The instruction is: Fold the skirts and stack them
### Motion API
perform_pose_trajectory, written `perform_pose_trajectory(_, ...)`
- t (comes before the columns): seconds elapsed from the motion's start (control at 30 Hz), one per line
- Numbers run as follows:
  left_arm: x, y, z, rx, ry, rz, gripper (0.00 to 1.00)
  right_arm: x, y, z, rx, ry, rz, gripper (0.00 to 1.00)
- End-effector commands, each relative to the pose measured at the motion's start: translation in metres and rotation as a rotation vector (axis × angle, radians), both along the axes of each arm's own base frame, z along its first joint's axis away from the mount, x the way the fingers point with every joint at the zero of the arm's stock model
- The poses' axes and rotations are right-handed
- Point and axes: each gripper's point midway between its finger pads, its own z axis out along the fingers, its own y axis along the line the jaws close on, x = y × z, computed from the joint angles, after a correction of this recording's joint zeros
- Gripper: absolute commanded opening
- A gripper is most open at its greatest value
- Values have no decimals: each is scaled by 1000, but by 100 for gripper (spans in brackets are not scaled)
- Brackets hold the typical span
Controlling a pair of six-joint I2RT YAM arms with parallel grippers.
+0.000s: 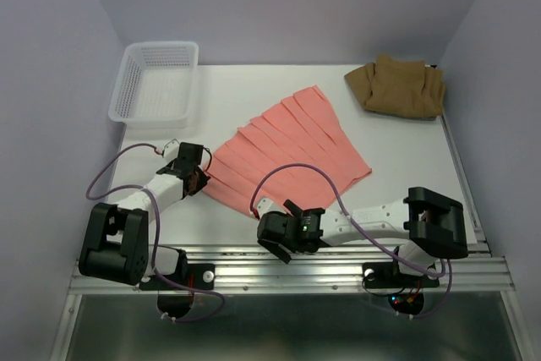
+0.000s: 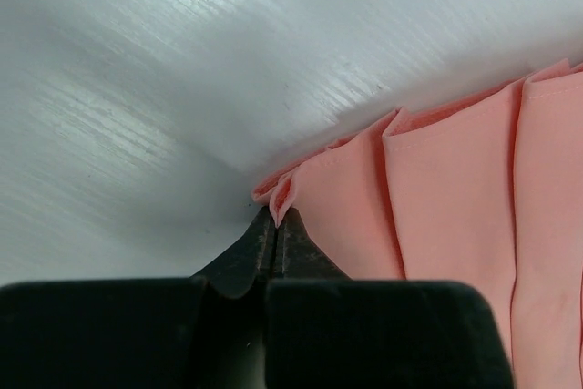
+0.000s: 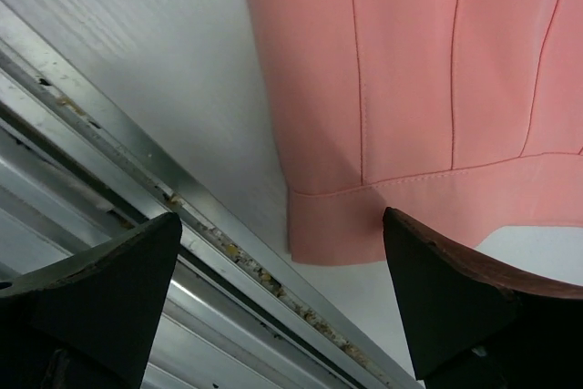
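Okay, white worktop takes up most of the top view, with a metal rail along its near edge. Salmon-pink skirt lies spread flat mid-worktop, pleats running diagonally from far-left to near-right, one corner almost at the rail. White lattice basket sits in the far-left corner, well apart from the pink cloth. Tan-brown skirt sits bunched in the far-right corner, not touching the pink one. Left arm reaches in from the near left; left hand is at the pink skirt's left edge. Left wrist view: left hand is clenched, tips pressed together on a small pinched fold at the edge of the salmon-pink skirt, so it is grasping the cloth, with bare worktop behind. Right arm lies low across the near edge, and right hand is by the skirt's near corner. Right wrist view: right hand is released, fingers spread wide with nothing between them; the stitched hem corner of the skirt shows in the gap, flat on the worktop, and the rail runs diagonally at left. Purple cable from the right arm loops over the pink skirt in the top view.
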Motion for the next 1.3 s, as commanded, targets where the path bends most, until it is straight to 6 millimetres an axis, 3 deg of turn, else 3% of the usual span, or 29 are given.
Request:
perform_pose_trajectory(0.0,-7,13,6,69,45,9,0,11,2,4,-47,-56,-18,95)
perform_pose_trajectory(0.1,-7,14,6,75,51,13,0,8,1,-4,-70,-36,-11,82)
perform_pose_trajectory(0.13,-7,14,6,76,51,14,0,7,1,-6,-74,-31,-8,82)
perform_pose_trajectory(0.2,-7,15,6,80,48,17,0,5,1,-11,-78,-18,-11,66)
perform_pose_trajectory(0.27,-8,16,6,81,49,26,0,3,-1,-14,-91,-4,-17,58)
perform_pose_trajectory(0.37,-8,17,10,77,31,36,0,1,-6,-20,-112,8,-23,56)
perform_pose_trajectory(0.4,-10,17,8,75,30,35,0,0,-6,-22,-116,14,-24,50)
perform_pose_trajectory(0.43,-9,16,11,68,13,34,0,0,-5,-22,-114,12,-25,38)
perform_pose_trajectory(0.53,-11,14,15,47,-13,31,0,2,-3,-22,-111,5,-34,19)
perform_pose_trajectory(0.67,-13,15,26,37,-50,41,0,1,11,-9,-52,16,-26,4)
perform_pose_trajectory(0.93,-20,18,60,-11,-187,96,0,-7,40,33,127,59,-9,2)
perform_pose_trajectory(1.27,-5,11,111,-43,-320,54,0,-17,52,67,263,107,-18,1)
